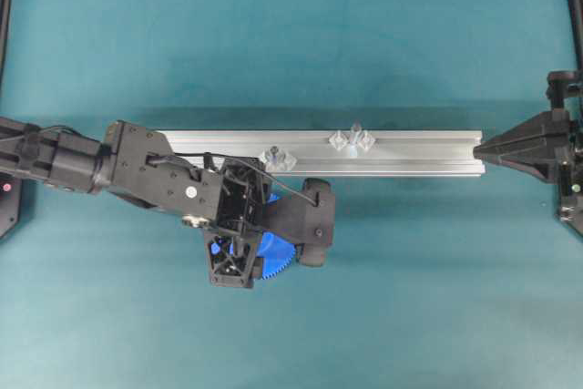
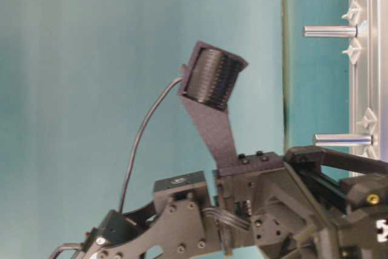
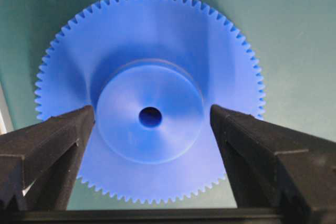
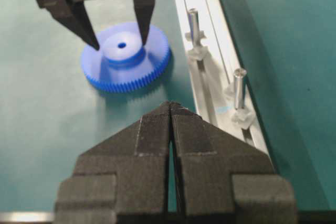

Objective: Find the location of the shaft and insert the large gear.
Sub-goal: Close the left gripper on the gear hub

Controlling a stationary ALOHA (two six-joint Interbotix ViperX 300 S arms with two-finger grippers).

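The large gear [image 1: 278, 257], a blue toothed disc with a raised hub, lies flat on the teal table; it also shows in the left wrist view [image 3: 152, 40] and the right wrist view [image 4: 126, 69]. My left gripper [image 3: 152, 113] is open above it, one finger on each side of the hub, with small gaps showing. The shaft [image 1: 352, 137] stands upright on the aluminium rail [image 1: 419, 154], right of the gear and beyond it; it also shows in the right wrist view [image 4: 239, 87]. My right gripper [image 1: 480, 147] is shut and empty at the rail's right end.
A second pin [image 1: 276, 156] with clear diamond pieces stands on the rail just above the left gripper, and shows in the right wrist view [image 4: 193, 24]. The left wrist and its camera mount [image 1: 314, 220] cover most of the gear from above.
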